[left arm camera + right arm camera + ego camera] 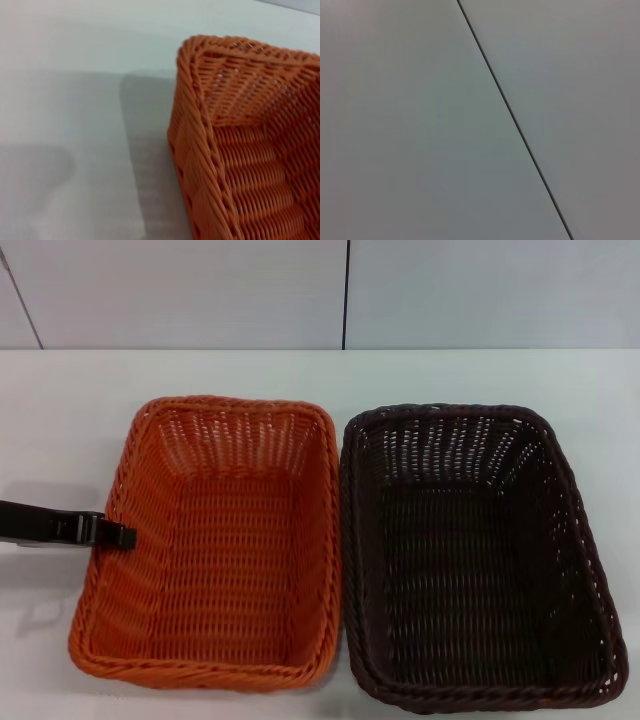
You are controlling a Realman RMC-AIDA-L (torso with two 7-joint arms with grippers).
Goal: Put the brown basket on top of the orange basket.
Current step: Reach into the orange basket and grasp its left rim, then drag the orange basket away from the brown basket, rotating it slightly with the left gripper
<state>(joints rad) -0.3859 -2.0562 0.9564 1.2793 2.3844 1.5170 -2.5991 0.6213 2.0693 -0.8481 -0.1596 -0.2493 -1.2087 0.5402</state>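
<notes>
Baskets sit side by side: brown basket (480,560), orange basket (220,540); left gripper (118,535) grip unclear.

On the white table (60,390): orange basket (215,550) to my left, brown basket (470,560) to my right, side by side, long rims touching or nearly so, both upright. My left gripper (118,534) reaches in from the left edge, at the orange basket's outer rim.

White table (60,400) bears orange basket (215,540), brown basket (470,560).
</notes>
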